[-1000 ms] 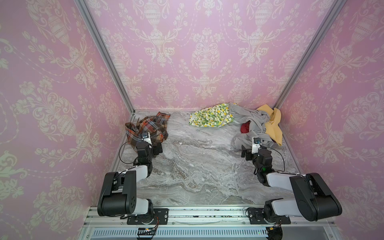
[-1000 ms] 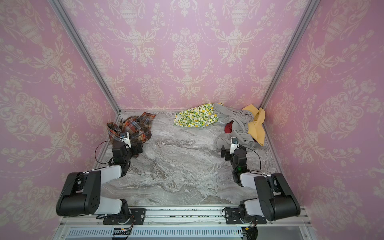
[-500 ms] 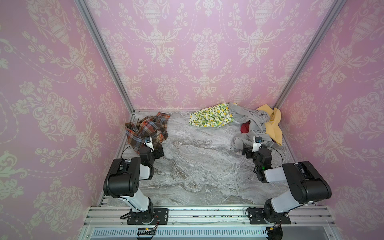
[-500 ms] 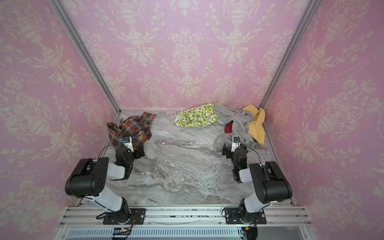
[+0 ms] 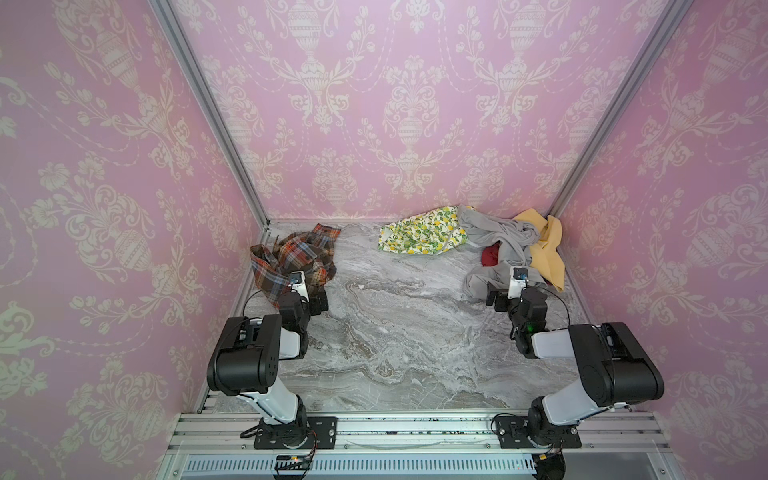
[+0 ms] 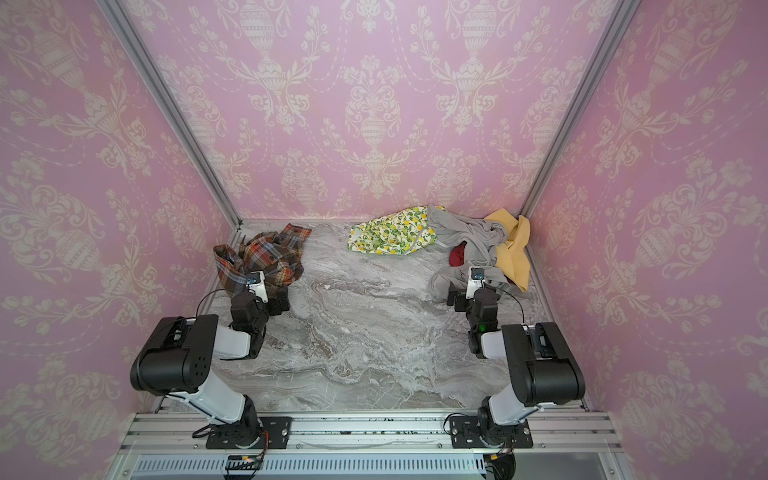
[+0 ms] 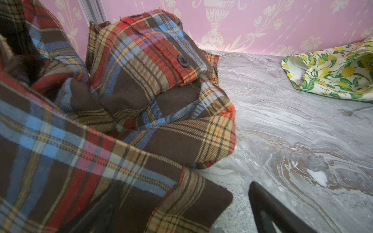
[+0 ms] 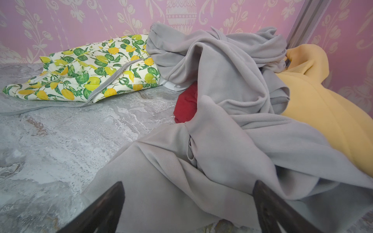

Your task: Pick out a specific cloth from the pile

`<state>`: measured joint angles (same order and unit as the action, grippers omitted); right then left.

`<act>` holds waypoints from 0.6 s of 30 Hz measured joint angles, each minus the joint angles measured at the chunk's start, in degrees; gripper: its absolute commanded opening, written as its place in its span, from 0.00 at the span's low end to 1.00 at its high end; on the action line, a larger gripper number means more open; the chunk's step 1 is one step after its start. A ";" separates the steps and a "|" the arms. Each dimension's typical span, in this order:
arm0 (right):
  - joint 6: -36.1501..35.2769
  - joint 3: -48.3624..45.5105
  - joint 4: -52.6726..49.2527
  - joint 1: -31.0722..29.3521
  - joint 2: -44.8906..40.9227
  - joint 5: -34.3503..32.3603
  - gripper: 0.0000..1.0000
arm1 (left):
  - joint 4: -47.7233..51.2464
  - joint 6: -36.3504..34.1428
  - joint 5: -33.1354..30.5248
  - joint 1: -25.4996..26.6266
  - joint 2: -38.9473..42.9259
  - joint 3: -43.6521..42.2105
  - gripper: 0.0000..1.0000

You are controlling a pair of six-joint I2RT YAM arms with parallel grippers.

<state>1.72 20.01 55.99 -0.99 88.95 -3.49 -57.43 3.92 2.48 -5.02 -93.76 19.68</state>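
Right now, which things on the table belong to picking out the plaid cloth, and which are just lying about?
Belongs to the job:
- plaid cloth, crumpled apart on the left
- pile, back right

Just lying about, as parts of that pile:
- lemon-print cloth
- grey cloth
- mustard yellow cloth
- small dark red cloth, partly under the grey cloth

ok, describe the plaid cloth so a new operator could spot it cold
On the marble table, look to the far left corner, apart from the pile at the far right. The crumpled cloth alone there is it: the only checked one, brown, red-orange and blue plaid with a dark button, against the pile's lemon-print cloth, grey cloth, mustard cloth and dark red cloth.
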 measured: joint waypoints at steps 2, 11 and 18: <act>0.00 0.00 -0.02 0.00 0.00 0.11 1.00 | 0.00 -0.02 0.02 0.00 0.00 0.00 0.99; 0.00 0.00 -0.02 0.00 0.00 0.13 1.00 | 0.00 -0.04 0.15 0.00 0.00 0.00 0.99; 0.00 0.02 -1.03 0.00 0.00 0.13 1.00 | 0.00 -0.04 0.15 0.00 0.00 0.00 0.99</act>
